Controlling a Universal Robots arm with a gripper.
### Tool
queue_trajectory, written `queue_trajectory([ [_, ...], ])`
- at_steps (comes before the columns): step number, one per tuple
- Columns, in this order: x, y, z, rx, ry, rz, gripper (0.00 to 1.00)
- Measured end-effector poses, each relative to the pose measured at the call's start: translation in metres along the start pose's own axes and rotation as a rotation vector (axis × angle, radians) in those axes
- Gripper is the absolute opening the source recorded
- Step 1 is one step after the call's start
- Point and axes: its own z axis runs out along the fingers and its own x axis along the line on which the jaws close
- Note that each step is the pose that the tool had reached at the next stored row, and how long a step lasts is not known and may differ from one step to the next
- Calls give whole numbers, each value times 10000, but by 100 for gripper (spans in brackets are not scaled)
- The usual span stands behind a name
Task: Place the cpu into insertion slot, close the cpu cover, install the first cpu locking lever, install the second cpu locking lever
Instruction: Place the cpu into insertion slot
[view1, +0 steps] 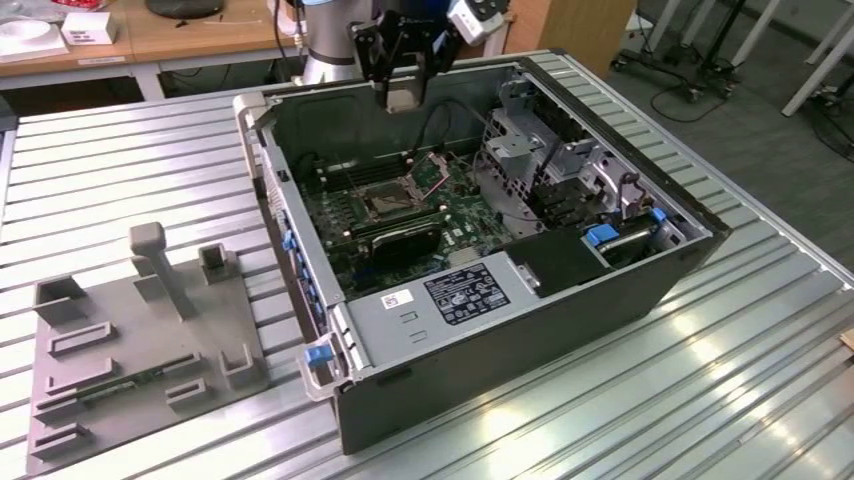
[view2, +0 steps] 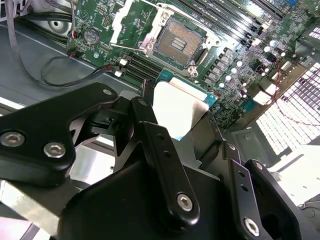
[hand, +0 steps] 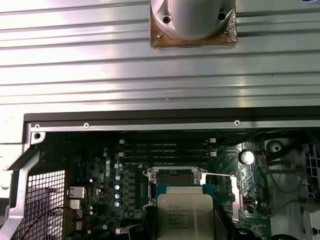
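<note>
Hand (view1: 400, 98) at upper centre of the exterior view, fingers (view2: 160, 145) pinching the cpu (hand: 185, 215) between them, held above the open computer case (view1: 534, 330), insertion slot (view2: 177, 42) bare below, cpu cover (view1: 434, 173) tilted up beside it, ribbed bench (view1: 120, 170) around.

Tally, exterior view:
- computer case (view1: 534, 330): one, on the table (view1: 134, 170)
- green motherboard (view1: 461, 215): one
- insertion slot (view1: 383, 203): one
- cpu cover (view1: 434, 175): one
- cpu (hand: 186, 215): one
- tool (view1: 400, 98): one
- grey fixture plate (view1: 134, 360): one, at 8 o'clock from the case
</note>
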Motion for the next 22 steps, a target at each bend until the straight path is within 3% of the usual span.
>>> queue_trajectory([
  [11,-2,-12,115,-102,3,-2,54],
  [22,-3,-15,142,-129,5,-2,54],
])
